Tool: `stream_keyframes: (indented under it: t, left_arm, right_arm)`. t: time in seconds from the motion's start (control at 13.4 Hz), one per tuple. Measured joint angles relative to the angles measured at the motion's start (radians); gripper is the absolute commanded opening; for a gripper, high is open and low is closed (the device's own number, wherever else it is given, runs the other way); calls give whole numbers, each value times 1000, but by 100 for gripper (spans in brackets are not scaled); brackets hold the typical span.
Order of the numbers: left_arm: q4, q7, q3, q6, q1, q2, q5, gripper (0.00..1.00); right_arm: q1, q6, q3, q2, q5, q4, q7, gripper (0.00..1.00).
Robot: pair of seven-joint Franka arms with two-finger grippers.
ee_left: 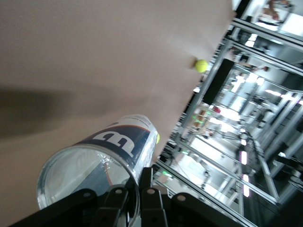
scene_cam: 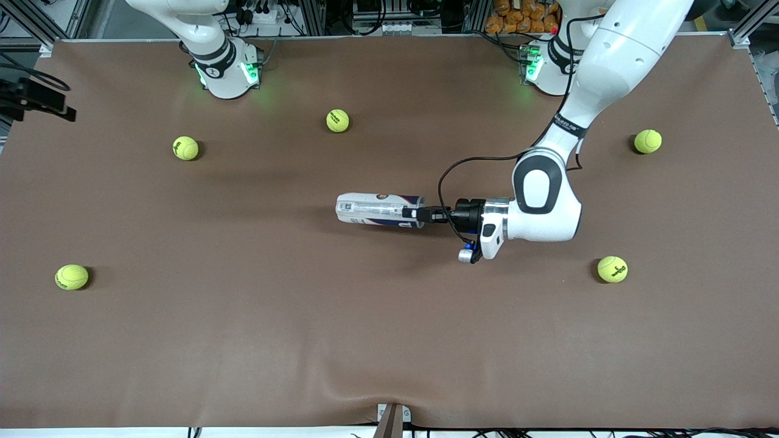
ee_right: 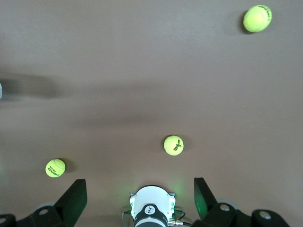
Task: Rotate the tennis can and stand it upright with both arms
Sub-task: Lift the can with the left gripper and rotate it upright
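The tennis can (scene_cam: 380, 211) is held on its side above the middle of the brown table, its open silver-rimmed end toward the left arm's end. My left gripper (scene_cam: 417, 214) is shut on that rim, one finger inside the can and one outside. In the left wrist view the can (ee_left: 113, 146) shows its navy label with the white "W", and my left gripper (ee_left: 141, 177) pinches the rim. The can is clear of the cloth. My right gripper (ee_right: 139, 189) is open and empty, held high over the right arm's base (ee_right: 151, 208); its fingers show at the left edge of the front view.
Several yellow-green tennis balls lie scattered on the table: one (scene_cam: 338, 120) between the bases, one (scene_cam: 185, 148) and one (scene_cam: 72, 277) toward the right arm's end, one (scene_cam: 647, 141) and one (scene_cam: 612, 269) toward the left arm's end.
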Motion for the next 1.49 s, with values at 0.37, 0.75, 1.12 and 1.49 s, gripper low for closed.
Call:
stream_keyframes:
  t: [0.37, 0.75, 1.12, 1.49]
  left_arm:
    - [77, -270, 0, 47, -52, -24, 253, 0]
    - [175, -670, -8, 53, -130, -42, 635, 0]
    - [243, -996, -10, 51, -247, -51, 939, 0]
    - [298, -1261, -7, -84, -349, -51, 1216, 0]
  right_arm:
    - [22, 14, 3, 1, 19, 21, 2, 100]
    - [18, 122, -14, 60, -66, 12, -12, 100]
    - [9, 215, -19, 64, -86, 1, -26, 100]
    - [9, 261, -17, 71, -75, -14, -26, 100]
